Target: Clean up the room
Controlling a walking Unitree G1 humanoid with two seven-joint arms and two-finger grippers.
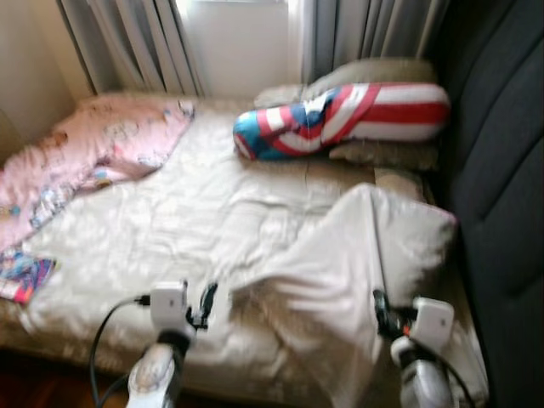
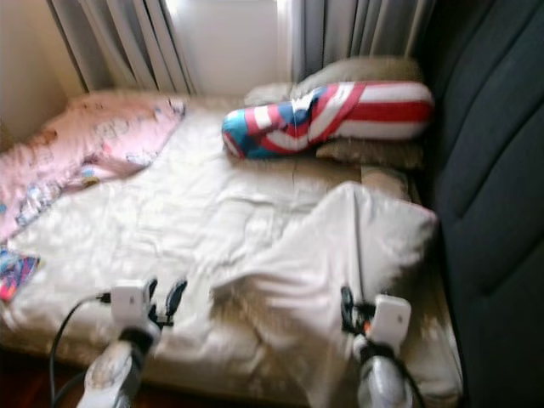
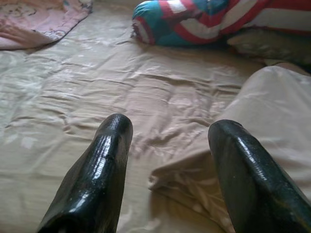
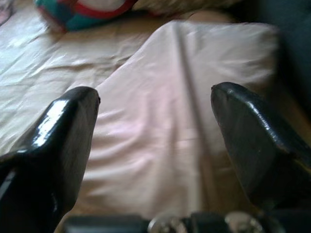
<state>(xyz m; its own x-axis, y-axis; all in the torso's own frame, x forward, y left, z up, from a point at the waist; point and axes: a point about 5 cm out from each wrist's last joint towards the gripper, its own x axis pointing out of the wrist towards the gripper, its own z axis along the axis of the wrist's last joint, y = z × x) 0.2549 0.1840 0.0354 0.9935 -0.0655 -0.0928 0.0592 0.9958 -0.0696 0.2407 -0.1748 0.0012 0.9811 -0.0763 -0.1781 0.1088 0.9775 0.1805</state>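
While both claws, left [image 1: 206, 303] and right [image 1: 380, 311], hang released, the soft, light, floppy pillowcase [image 1: 357, 255] at two o'clock seems best pinched at its near hem.

So on the cream-sheeted bed [image 1: 195, 212]: crumpled pink printed blanket [image 1: 102, 144] sits far left, striped red-white-blue bolster pillow [image 1: 340, 119] at the back right, folded off-white sheet [image 1: 348, 272] near right, beside the dark padded headboard [image 1: 501, 170].
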